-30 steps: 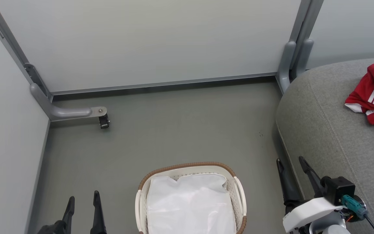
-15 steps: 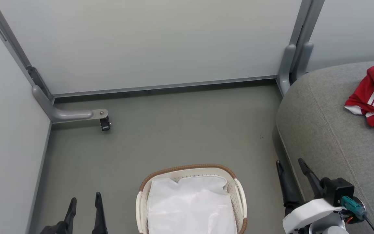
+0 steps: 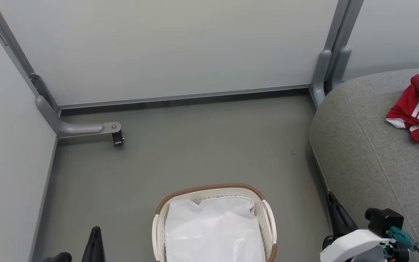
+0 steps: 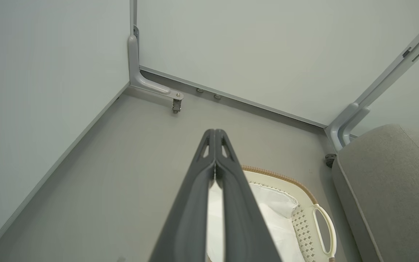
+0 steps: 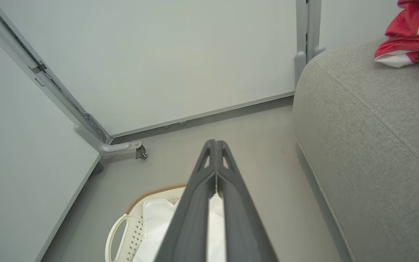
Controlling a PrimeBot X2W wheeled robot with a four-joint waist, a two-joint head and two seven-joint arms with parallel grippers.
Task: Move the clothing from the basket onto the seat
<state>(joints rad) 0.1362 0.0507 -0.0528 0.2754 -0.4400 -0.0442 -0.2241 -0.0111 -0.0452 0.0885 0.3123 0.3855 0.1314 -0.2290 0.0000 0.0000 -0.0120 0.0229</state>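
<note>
Jaws of left tool [image 4: 215,133], right tool [image 5: 215,142] have closed.

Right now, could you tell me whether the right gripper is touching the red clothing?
Apart. The head view shows the right gripper low beside the seat, with a wide stretch of bare upholstery between it and the clothing.

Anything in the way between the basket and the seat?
Nothing visible: bare floor separates the basket from the seat. Red clothing already lies on the seat. A white sheet covers the basket's inside, hiding whatever is beneath.
</note>
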